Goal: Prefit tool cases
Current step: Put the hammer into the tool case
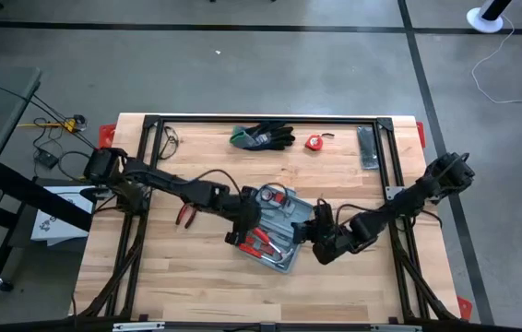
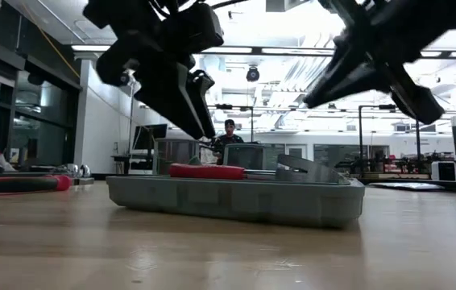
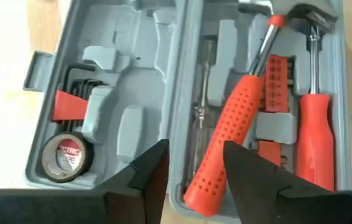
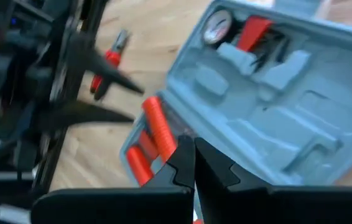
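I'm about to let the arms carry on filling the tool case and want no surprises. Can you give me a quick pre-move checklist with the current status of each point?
1. Tool case lies open on the table: ok.
2. Hammer seated in its recess: ok.
3. Red-handled screwdriver seated beside it: ok.
4. Left end effector open above the hammer handle, holding nothing: ok.
5. Right end effector shut and empty over the case: ok.
6. Pliers packed: not ok, lying on the table beside the case.
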You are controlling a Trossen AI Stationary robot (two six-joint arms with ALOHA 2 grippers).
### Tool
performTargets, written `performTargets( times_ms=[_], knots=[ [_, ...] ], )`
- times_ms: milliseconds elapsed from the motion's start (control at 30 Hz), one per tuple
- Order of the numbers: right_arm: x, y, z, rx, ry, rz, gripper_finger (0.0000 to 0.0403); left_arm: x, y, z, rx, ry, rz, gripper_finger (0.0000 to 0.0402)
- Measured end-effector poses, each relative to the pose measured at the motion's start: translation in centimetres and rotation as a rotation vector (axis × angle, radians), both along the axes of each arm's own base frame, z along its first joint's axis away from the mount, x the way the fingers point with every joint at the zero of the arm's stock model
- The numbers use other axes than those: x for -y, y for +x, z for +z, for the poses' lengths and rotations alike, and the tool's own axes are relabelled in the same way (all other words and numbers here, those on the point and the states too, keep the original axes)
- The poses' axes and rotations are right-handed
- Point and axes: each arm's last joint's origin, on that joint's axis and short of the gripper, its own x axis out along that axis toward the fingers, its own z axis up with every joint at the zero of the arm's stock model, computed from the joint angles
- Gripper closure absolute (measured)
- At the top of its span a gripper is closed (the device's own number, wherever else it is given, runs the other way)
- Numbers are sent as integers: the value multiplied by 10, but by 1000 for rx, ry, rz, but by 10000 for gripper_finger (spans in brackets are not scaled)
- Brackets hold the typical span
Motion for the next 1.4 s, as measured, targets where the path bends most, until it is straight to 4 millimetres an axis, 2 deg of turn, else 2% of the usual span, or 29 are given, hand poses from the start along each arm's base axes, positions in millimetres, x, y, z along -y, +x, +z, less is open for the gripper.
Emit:
performTargets(
  times_ms=[200,400,633,800,1000,1400],
  knots=[
    [-9,11,10,-32,21,123,403,-19,-2,0,-44,-65,0,279],
    [-30,38,-9,-122,87,292,403,-26,-2,-1,-58,-110,-10,286],
    [-56,62,-26,-148,147,376,403,-26,-1,0,-52,-139,-52,287],
    [-64,59,-27,-158,169,372,403,-21,2,-8,-67,-186,-93,287],
    [-61,47,-36,-282,214,266,403,-13,4,-29,-149,-188,-103,287],
    [-48,39,-41,-320,162,69,403,-2,1,-30,-180,-235,-147,287]
  ],
)
